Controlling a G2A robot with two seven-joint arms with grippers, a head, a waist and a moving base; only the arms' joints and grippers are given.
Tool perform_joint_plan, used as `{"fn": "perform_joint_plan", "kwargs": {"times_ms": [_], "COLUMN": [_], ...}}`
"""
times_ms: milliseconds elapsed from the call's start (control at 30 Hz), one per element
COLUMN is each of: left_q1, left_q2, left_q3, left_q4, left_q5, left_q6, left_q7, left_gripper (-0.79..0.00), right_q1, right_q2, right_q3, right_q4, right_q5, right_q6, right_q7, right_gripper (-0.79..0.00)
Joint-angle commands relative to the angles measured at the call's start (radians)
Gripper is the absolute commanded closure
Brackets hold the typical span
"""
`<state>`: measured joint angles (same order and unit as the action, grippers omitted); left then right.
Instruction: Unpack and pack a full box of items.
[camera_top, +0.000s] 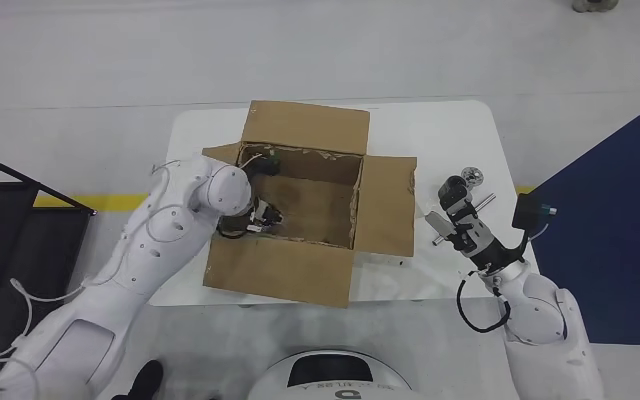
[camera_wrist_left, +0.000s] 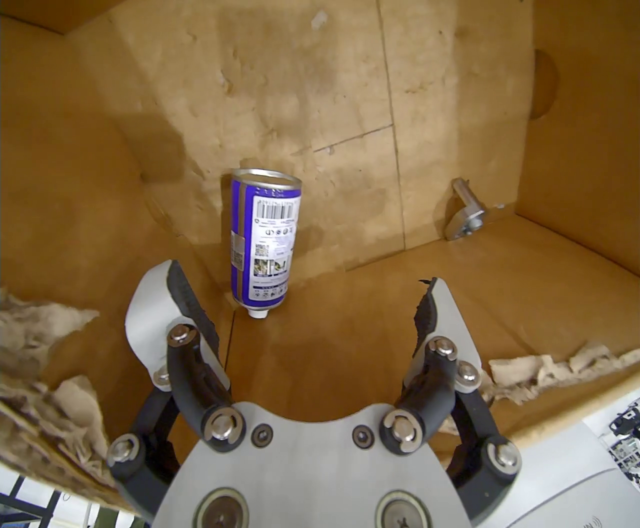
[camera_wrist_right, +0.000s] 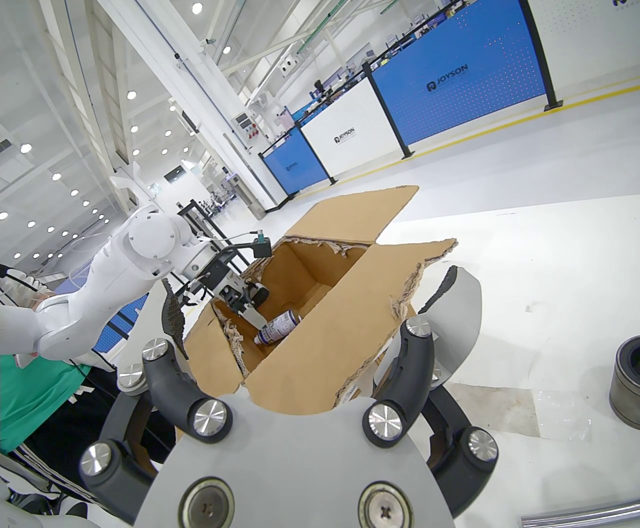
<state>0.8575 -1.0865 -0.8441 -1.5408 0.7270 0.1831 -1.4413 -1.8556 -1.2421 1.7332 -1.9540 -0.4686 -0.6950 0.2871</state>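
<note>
Left pincer inside open brown cardboard box, jaws spread, blue-and-white cylindrical spray can just ahead of it, nozzle down against a wall, right pincer spread, outside the box

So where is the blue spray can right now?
In the left wrist view the spray can sits inside the cardboard box by a corner, just ahead of the open left gripper.

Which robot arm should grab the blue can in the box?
Left. The left end effector, open, is inside the box, pointing at the can close by. The right end effector hangs outside the box, over the table.
</note>
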Motion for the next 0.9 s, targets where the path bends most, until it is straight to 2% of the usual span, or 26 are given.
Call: {"fn": "perform_joint_plan", "kwargs": {"times_ms": [0,200,433,733,767,833,867], "left_q1": [-0.009,-0.04,-0.083,-0.106,-0.108,-0.11,-0.11], "left_q2": [-0.006,-0.035,-0.073,-0.107,-0.11,-0.116,-0.119], "left_q3": [0.026,0.098,0.149,0.198,0.201,0.206,0.208], "left_q4": [0.021,0.071,0.169,0.229,0.236,0.253,0.261], "left_q5": [0.037,0.072,0.037,0.038,0.038,0.04,0.04], "left_q6": [0.017,0.055,0.059,0.059,0.057,0.056,0.054], "left_q7": [0.006,0.024,0.065,0.09,0.095,0.113,0.118], "left_gripper": [-0.785,-0.785,-0.785,-0.785,-0.773,-0.625,-0.625], "right_q1": [0.0,0.0,0.0,0.0,0.0,0.0,0.0], "right_q2": [0.0,0.0,0.0,0.0,0.0,0.0,0.0], "right_q3": [0.0,0.0,0.0,0.0,0.0,0.0,0.0], "right_q4": [0.0,0.0,0.0,0.0,0.0,0.0,0.0], "right_q5": [0.0,0.0,0.0,0.0,0.0,0.0,0.0], "right_q6": [0.0,0.0,0.0,0.0,0.0,0.0,0.0], "right_q7": [0.0,0.0,0.0,0.0,0.0,0.0,0.0], "right_gripper": [-0.785,-0.785,-0.785,-0.785,-0.785,-0.785,-0.785]}}
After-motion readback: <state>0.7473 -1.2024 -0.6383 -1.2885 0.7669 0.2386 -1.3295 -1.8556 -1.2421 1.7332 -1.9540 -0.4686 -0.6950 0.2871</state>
